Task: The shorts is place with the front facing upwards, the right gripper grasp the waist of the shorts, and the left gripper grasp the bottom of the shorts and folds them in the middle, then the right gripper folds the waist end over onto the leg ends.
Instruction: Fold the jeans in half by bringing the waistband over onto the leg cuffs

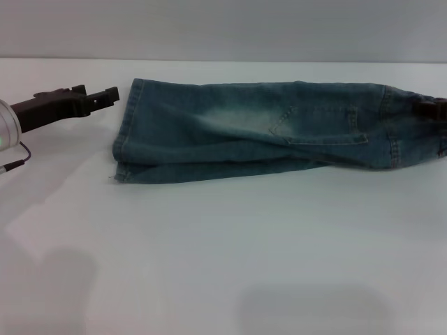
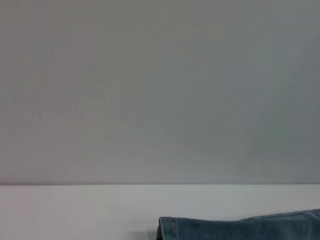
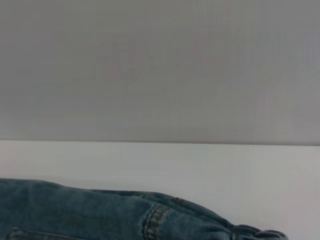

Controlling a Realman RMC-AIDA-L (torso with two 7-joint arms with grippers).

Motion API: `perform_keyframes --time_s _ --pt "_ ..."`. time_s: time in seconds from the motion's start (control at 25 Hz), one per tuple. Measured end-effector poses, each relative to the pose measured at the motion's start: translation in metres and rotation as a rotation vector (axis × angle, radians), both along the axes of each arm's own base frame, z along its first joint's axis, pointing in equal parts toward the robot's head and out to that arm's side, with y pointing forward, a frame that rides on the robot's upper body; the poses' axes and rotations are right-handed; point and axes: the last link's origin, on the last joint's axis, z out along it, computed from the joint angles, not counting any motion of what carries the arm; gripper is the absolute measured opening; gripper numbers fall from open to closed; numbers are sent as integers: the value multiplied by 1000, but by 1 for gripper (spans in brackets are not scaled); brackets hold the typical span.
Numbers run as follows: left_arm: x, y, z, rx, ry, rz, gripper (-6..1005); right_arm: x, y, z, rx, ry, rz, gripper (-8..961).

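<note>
Denim shorts folded lengthwise on white counter, left gripper just beside leg ends, fingers seemingly pressed together, right gripper at waist, finger state unclear.

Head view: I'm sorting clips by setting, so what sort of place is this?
Probably a lab or test bench: a bare white table against a plain grey wall, with only the shorts laid out between the left gripper and the right gripper.

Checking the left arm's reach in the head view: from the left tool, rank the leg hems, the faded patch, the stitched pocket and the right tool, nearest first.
From the left tool, on the table's left:
1. Leg hems, the shorts' left end.
2. Faded patch, mid-shorts.
3. Stitched pocket, right of the patch.
4. Right tool, far right edge, at the waist.
</note>
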Motion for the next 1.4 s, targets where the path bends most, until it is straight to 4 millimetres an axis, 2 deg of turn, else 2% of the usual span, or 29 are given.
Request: perform_keyframes --time_s 0.36,0.64,0.84,1.08,1.4 --pt "-2 -3 -2 -6 -7 4 810 -3 1 3 16 -2 18 490" --pt "-7 -7 -2 -6 -7 15 811 -6 -16 37 6 89 56 486" --pt "1 -6 -4 -8 -12 -43 811 -14 -22 59 -99 130 65 484" --pt "12 -5 -10 -5 -30 -106 811 -21 -15 73 -197 33 23 481" --pt "14 -7 -11 6 -53 -123 810 -22 -9 72 -272 -92 -46 477"
